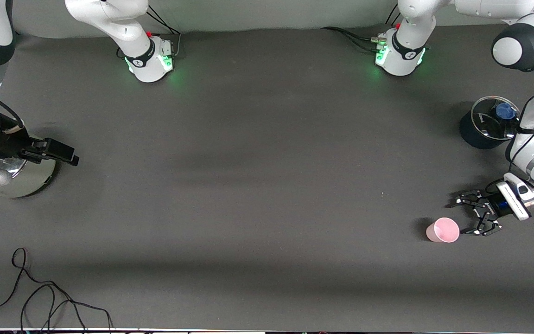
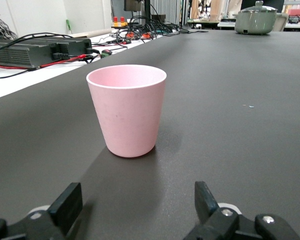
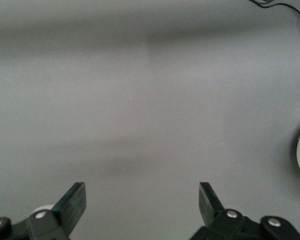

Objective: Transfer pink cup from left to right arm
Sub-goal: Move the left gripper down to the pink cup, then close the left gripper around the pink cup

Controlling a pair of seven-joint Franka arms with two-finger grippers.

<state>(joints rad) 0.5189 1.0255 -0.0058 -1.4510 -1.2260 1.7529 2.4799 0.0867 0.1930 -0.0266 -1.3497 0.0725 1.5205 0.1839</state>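
**Claw lined up on the pink cup, handover not begun**

Claw first: my left claw point(image 1: 474, 214) hangs low over the bench point(image 1: 257, 185) at the left arm's end, spread wide and holding nothing, with the pink cup point(image 1: 443, 230) just beside its tips, a little nearer the front camera and toward the right arm's end. In my left wrist view the cup point(image 2: 127, 110) stands upright straight ahead, centred between my two fingertips point(image 2: 67, 200) but not yet between them. Its long axis is vertical, rim up and wider than the base, so I judge a level push forward would put the wall between my fingers for a side grip.

My right claw point(image 1: 60, 150) waits over the bench at the right arm's end, above a pale green pot point(image 1: 26, 178), its fingers also spread apart and empty. It is well apart from the cup; my left arm is by far the nearer, so the pickup falls to it.

A dark pot with a glass lid and blue knob point(image 1: 489, 123) sits by my left arm, farther from the front camera than the cup.

I can read no writing or brand on the cup or pots.
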